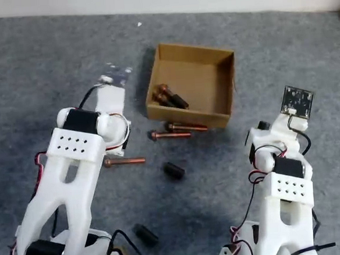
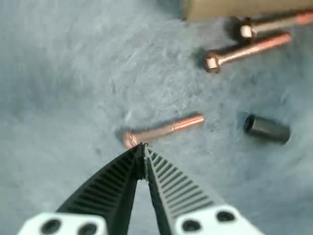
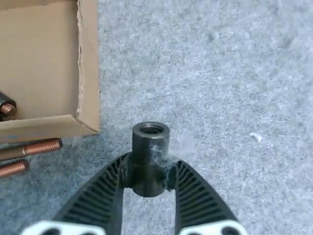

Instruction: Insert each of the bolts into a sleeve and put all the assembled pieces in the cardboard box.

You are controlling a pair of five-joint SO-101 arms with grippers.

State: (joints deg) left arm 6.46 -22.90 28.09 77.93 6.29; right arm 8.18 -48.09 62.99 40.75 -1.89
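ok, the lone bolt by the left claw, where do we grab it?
Smooth shank near the head, from above, closing across its length: the bolt lies flat on the carpet, and that leaves the threaded end free. The left claw is shut.

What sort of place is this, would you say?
Probably a robotics lab or hobby workbench: two white robot arms stand on a grey felt-like table cover, with copper bolts, black sleeves and a cardboard box laid out.

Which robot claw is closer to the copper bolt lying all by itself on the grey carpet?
Left. The left gripper, shut, sits right beside the head of the lone copper bolt. The right gripper, holding a black cylindrical sleeve, is far off by the cardboard box.
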